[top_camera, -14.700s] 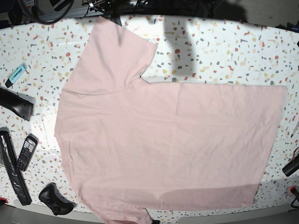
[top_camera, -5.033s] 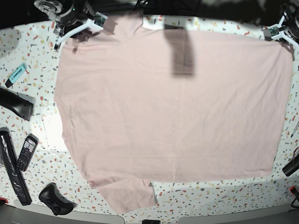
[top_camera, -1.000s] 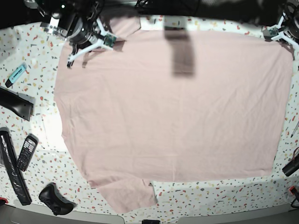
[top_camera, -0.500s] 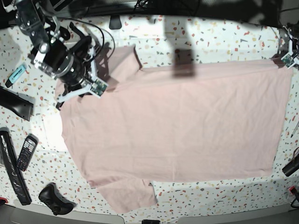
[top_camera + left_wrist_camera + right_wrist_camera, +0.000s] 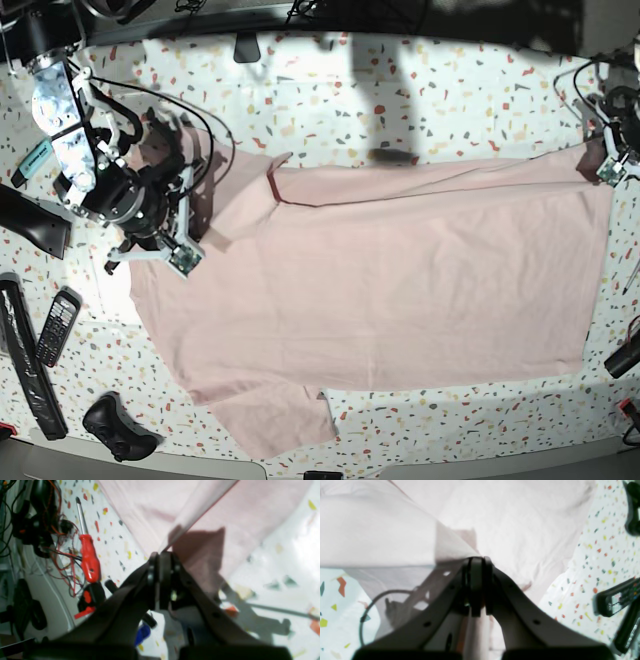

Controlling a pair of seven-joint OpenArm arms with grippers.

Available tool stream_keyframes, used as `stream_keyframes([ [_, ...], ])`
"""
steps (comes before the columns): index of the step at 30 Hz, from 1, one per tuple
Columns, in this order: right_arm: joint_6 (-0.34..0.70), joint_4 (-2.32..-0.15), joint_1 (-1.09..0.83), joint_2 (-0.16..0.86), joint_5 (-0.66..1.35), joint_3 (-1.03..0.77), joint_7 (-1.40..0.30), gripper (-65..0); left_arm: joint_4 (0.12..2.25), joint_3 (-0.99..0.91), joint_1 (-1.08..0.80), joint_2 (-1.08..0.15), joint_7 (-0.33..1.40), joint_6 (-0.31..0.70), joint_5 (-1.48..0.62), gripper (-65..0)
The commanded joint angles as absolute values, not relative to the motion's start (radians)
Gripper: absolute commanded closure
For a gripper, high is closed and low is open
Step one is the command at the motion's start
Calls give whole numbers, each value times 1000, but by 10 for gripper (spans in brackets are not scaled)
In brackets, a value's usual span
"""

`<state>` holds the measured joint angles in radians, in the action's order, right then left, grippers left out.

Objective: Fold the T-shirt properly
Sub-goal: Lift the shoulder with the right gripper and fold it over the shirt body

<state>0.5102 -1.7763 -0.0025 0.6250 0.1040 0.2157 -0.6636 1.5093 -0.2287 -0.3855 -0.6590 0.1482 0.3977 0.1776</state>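
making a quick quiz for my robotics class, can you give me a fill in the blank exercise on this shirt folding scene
1. Both grippers are shut on the pale ____ cotton T-shirt.
2. In the left wrist view, a screwdriver with a ____ handle lies on the speckled table.
3. In the base view, the right gripper pinches the shirt's ____ side.
4. In the base view, the left gripper holds the shirt's far ____ corner.

Missing words: pink; red; left; right

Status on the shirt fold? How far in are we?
Early. Done: T-shirt lies spread on the table. In hand: both grippers are shut on its far edge, right gripper at the sleeve end, left gripper at the other corner, carrying that edge over the body. Left: laying this fold flat, the near sleeve, remaining folds.
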Motion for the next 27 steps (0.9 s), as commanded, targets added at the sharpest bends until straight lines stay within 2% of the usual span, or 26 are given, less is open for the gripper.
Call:
stream_keyframes([
  [1, 503, -1780, 16, 640, 91, 204, -650, 0, 1503, -241, -371, -678, 132, 378, 181, 0],
  [6, 577, -1748, 16, 640, 91, 205, -650, 0, 1456, -241, -327, -679, 102, 378, 181, 0],
  [12, 604, -1745, 16, 634, 135, 227, -656, 0, 1453, -241, -307, -679, 49, 397, 181, 0],
  [27, 606, -1716, 16, 601, 131, 244, -650, 0, 1398, -186, -227, -680, 15, 454, 182, 0],
])
